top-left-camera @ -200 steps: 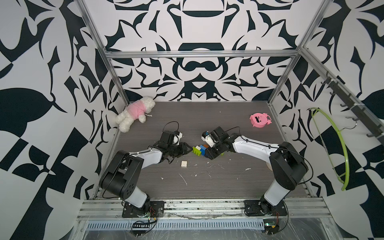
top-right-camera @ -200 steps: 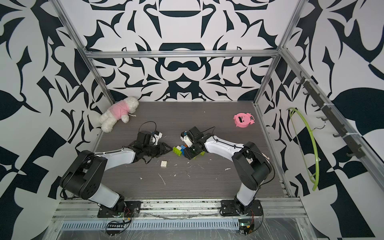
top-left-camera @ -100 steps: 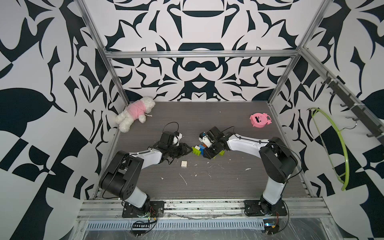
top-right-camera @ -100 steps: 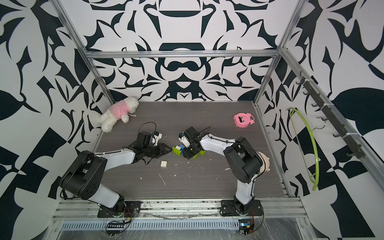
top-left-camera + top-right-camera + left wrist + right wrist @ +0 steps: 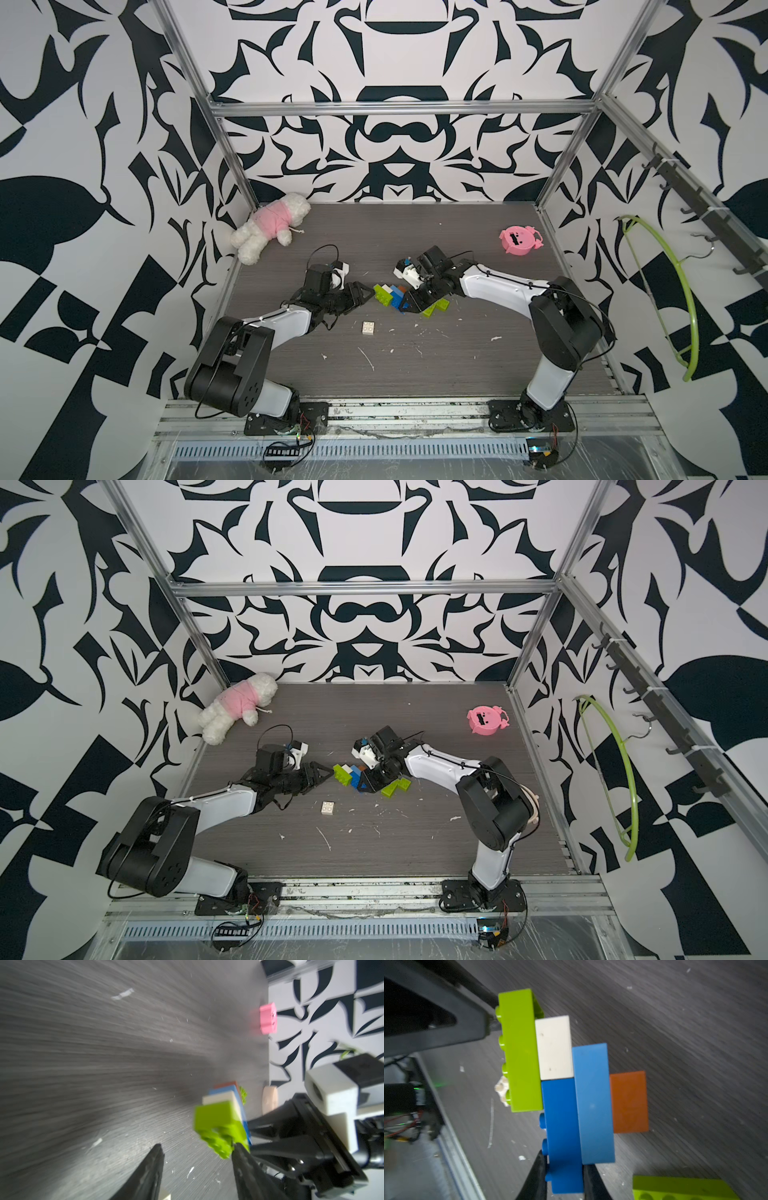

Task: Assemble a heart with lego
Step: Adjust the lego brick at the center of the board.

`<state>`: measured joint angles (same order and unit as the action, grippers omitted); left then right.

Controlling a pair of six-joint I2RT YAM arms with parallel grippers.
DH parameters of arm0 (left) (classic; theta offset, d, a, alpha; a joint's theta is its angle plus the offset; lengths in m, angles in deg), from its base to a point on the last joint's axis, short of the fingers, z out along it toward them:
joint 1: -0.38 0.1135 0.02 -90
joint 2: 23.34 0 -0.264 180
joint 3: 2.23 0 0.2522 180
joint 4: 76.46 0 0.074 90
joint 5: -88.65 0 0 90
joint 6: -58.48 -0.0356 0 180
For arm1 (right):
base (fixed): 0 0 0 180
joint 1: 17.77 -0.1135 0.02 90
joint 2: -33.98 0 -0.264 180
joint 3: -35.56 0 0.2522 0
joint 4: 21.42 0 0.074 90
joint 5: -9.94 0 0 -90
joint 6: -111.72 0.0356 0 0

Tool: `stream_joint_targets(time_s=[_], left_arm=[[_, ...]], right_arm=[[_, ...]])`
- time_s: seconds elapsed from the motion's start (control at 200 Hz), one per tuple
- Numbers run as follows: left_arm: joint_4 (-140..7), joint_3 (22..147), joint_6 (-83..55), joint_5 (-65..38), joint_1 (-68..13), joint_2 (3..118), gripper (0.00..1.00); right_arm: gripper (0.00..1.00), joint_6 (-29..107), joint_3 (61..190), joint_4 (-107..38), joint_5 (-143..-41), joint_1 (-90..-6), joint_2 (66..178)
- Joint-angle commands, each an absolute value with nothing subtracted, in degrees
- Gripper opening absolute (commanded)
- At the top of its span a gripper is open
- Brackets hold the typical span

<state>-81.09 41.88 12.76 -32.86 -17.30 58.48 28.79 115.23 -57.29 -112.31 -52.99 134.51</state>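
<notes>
Right jaws clench the heart [image 5: 591, 1101] (blue brick [image 5: 562, 1136]); left jaws gape, released.

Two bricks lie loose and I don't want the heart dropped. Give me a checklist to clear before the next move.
1. Right gripper shut on the heart, at its dark blue brick: ok.
2. Heart's layers seated, no gaps showing: ok.
3. Left gripper free to fetch: ok. Its jaws are open and hold nothing.
4. Left gripper clear of the heart's lime-green end: cannot tell, as one finger is right against it.
5. Loose white brick reachable: ok, it lies apart in the open.
6. Loose lime-green brick reachable: not ok, it is partly under the right gripper.
</notes>
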Motion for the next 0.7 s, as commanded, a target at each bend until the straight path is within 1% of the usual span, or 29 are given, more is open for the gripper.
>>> stream_joint_targets(time_s=[0.0, 0.08, 0.195, 0.38, 0.44, 0.525, 0.695], left_arm=[[-87.8, 41.3, 16.3, -36.2, -16.5, 55.7, 0.6], [-93.5, 40.5, 19.9, -37.3, -16.4, 54.8, 0.61], [-103.4, 38.1, 25.1, -37.1, -16.4, 54.8, 0.63], [-116.5, 36.6, 29.7, -39.9, -16.1, 61.1, 0.63], [-122.3, 36.1, 32.3, -40.9, -15.6, 64.3, 0.64], [-130.6, 36.3, 35.7, -42.0, -15.2, 69.3, 0.62], [-142.3, 37.4, 40.9, -42.0, -15.2, 76.8, 0.6]], right_arm=[[0.13, 34.5, 115.8, -55.2, -126.8, -50.1, 132.7], [0.13, 39.5, 114.4, -51.8, -133.4, -48.2, 133.0], [0.13, 49.0, 109.7, -41.2, -140.4, -45.3, 133.2], [0.14, 59.5, 107.0, -27.1, -148.2, -44.7, 136.5], [0.14, 62.8, 106.5, -22.6, -150.4, -44.5, 137.9], [0.14, 64.0, 106.3, -21.0, -151.6, -44.1, 139.7], [0.14, 66.9, 105.2, -16.6, -153.7, -43.5, 141.8]])
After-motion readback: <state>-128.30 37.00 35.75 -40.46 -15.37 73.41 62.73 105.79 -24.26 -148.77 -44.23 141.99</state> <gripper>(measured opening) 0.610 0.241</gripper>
